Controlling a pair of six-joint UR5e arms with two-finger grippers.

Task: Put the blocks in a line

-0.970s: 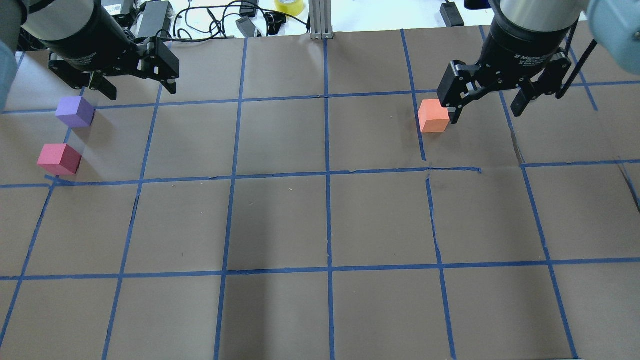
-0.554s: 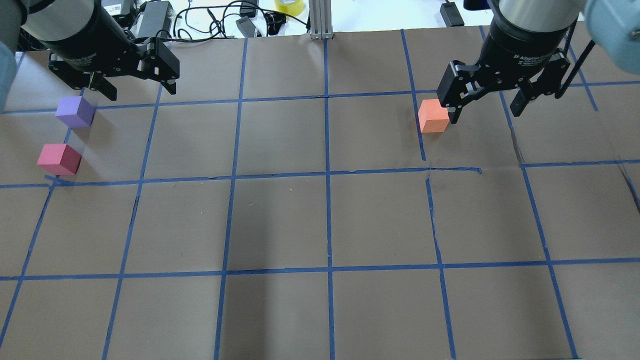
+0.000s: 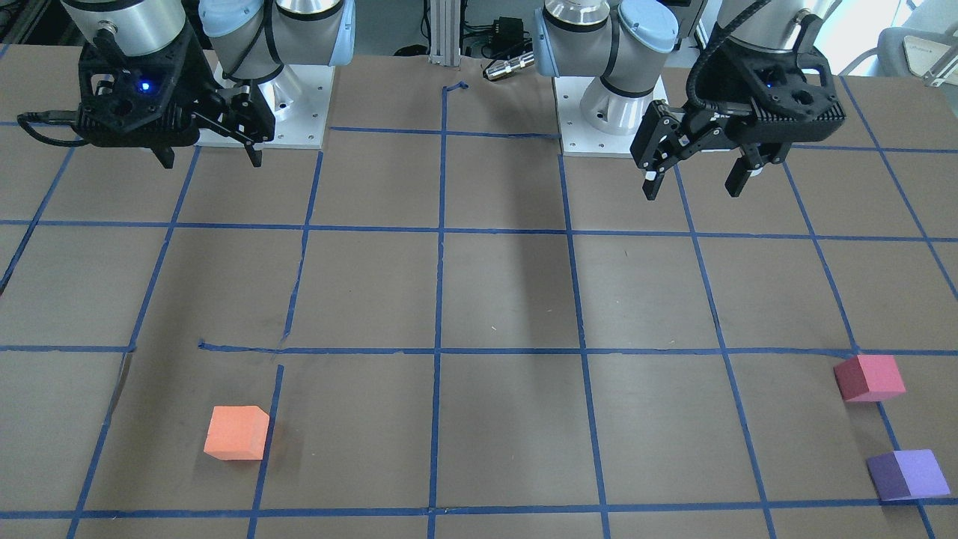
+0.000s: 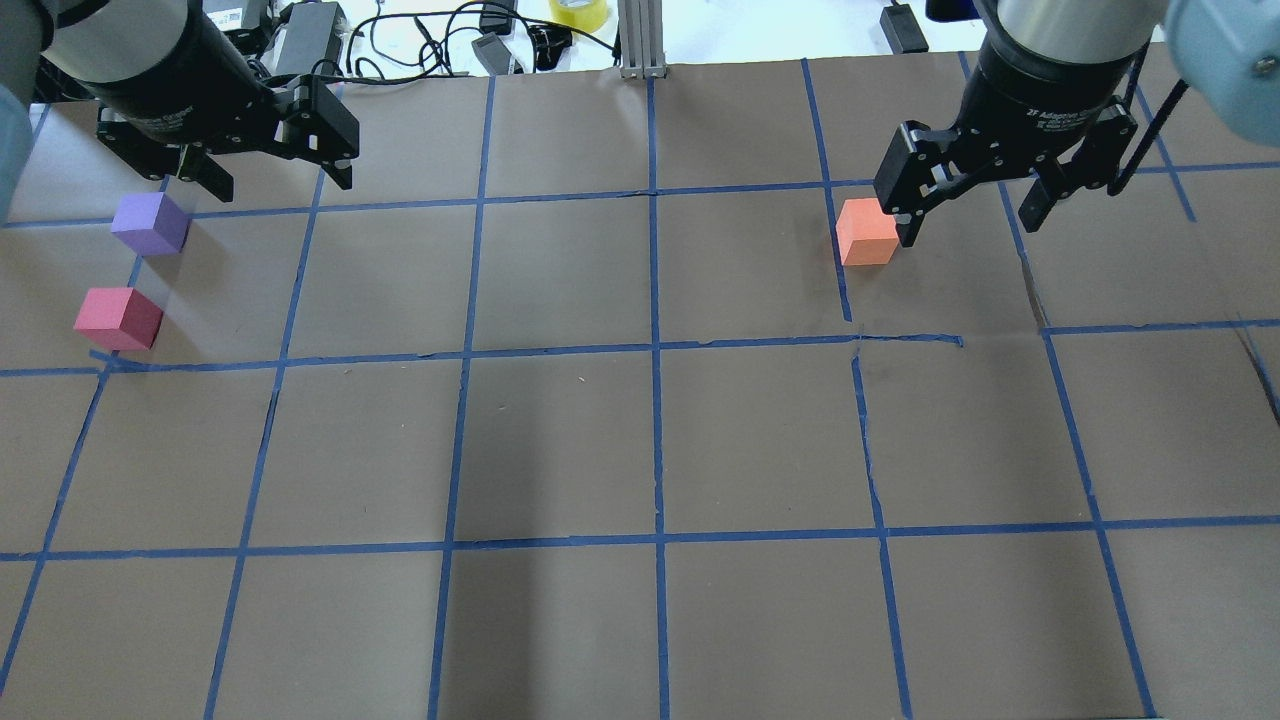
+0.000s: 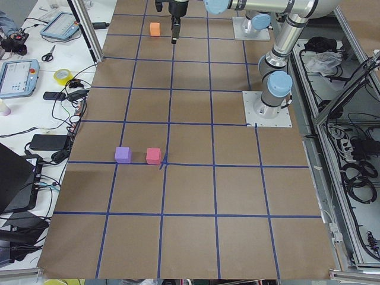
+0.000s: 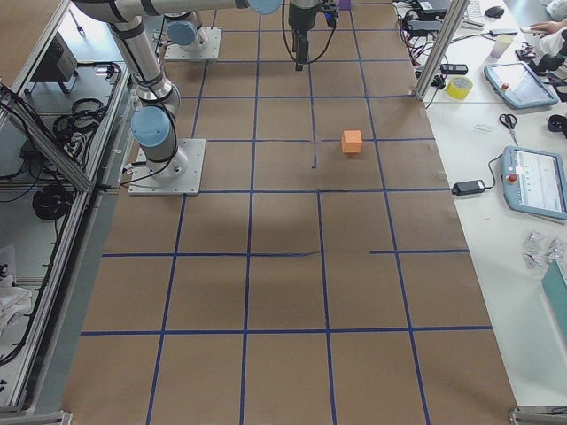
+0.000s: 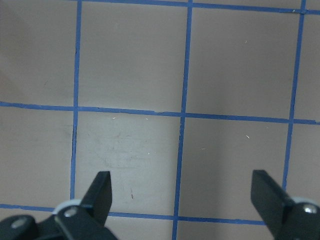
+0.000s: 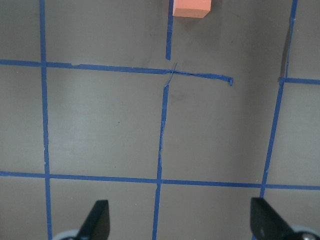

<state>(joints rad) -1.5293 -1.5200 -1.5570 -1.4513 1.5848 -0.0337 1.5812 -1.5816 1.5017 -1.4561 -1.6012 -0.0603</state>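
Overhead exterior view: the right gripper (image 4: 968, 225) is hovering with its jaws spread wide and holding nothing, and one finger is appearing to overlap the orange block (image 4: 866, 232). The front-facing view is showing this as line of sight only, the gripper hanging high and nearer the robot's base, apart from the block. The left gripper (image 4: 280, 180) is likewise hanging empty with its jaws apart, well away from the purple block (image 4: 150, 222). The crimson block (image 4: 118, 318) is lying just beside the purple one, on the side towards the robot. The orange block is sitting alone across the table (image 4: 560, 440), well apart from that pair and just beside a strip of blue tape (image 4: 845, 295).

Judged step: the right arm is setting up to pick the orange block. To do it well, the gripper should be travelling forward until the block, at the top edge of the right wrist view, is lying midway between the fingers. It should then be descending straight, fingers parallel to two opposite faces, and closing only lightly, since the material is looking soft.

All three blocks are appearing as matte cubes of equal size with crisp edges, resting flat on the brown paper, none tilted.
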